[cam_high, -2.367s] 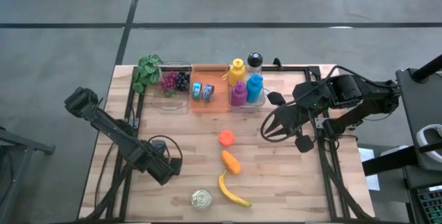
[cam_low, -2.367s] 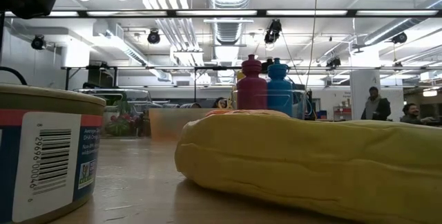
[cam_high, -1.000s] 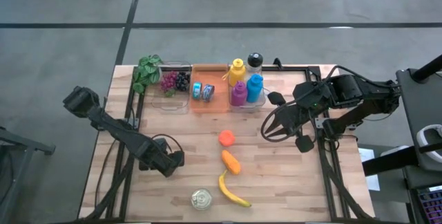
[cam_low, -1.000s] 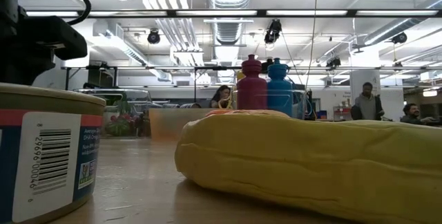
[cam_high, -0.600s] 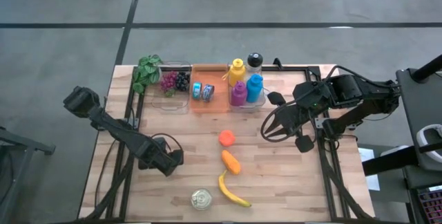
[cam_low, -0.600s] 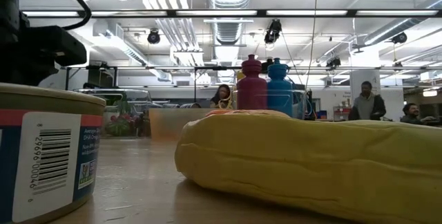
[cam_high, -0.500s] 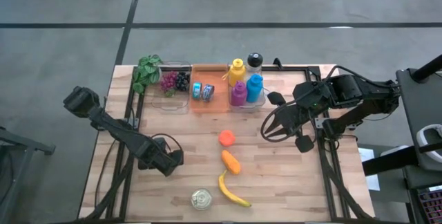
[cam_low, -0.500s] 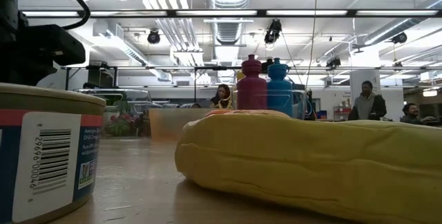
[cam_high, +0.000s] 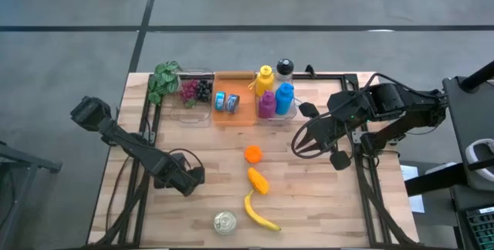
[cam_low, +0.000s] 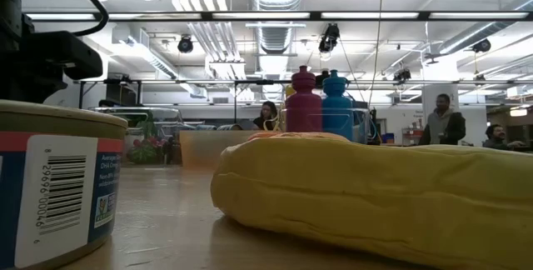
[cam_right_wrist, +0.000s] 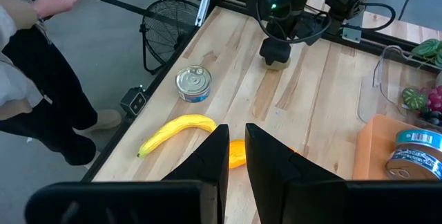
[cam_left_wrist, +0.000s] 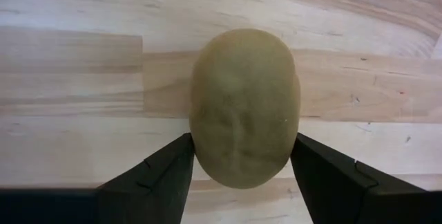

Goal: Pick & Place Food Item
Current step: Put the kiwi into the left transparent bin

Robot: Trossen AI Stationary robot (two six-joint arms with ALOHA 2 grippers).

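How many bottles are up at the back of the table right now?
4: yellow bottle and black-capped bottle behind, purple bottle and blue bottle in front. More could be hidden.

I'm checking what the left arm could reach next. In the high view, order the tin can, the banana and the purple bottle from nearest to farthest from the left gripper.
From the left gripper, at the table's left front:
1. Tin can, at the front edge.
2. Banana, just right of the can.
3. Purple bottle, in the back bin.

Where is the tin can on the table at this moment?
In the high view the tin can stands near the table's front edge, just left of the banana and below-right of the left gripper.
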